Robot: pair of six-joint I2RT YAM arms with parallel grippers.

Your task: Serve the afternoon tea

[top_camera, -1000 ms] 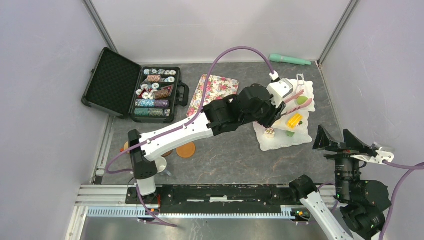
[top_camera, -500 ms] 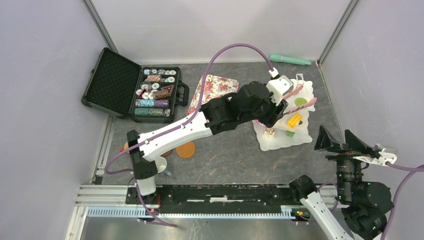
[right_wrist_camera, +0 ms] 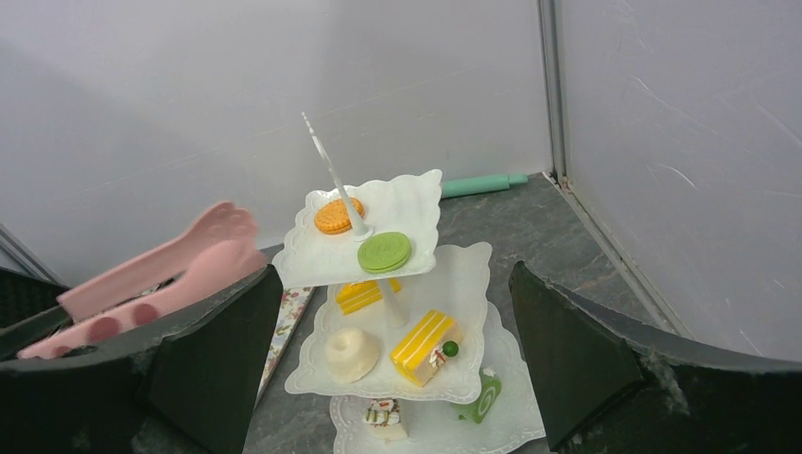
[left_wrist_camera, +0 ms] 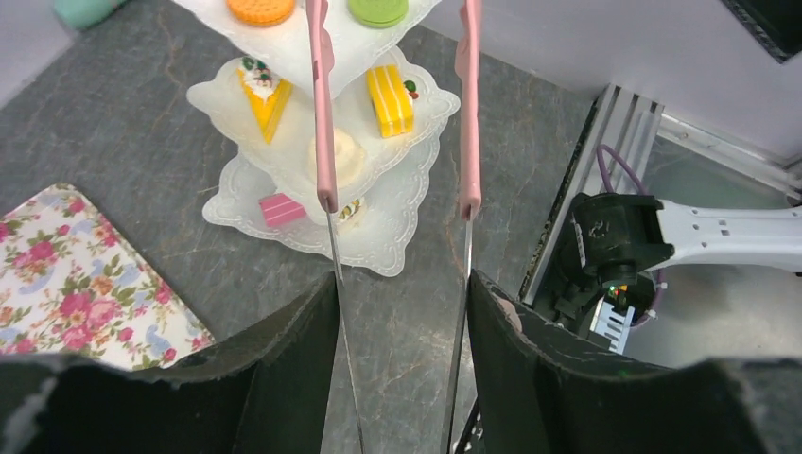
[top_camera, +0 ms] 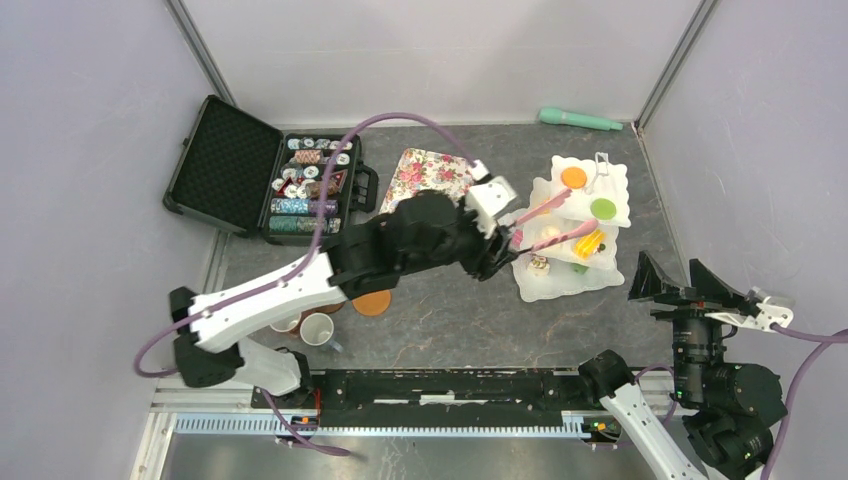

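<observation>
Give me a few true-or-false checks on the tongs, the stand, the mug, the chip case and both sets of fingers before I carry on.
1. The pink-tipped tongs in the left fingers carry a pastry. False: their tips are apart with nothing between them.
2. The top tier of the three-tier stand holds an orange cookie and a green cookie. True.
3. The white mug sits on the stand's bottom tier. False: it stands on the table, near a brown saucer.
4. The right fingers are open with nothing between them. True.
5. The poker chip case is shut. False: its lid is open.
</observation>
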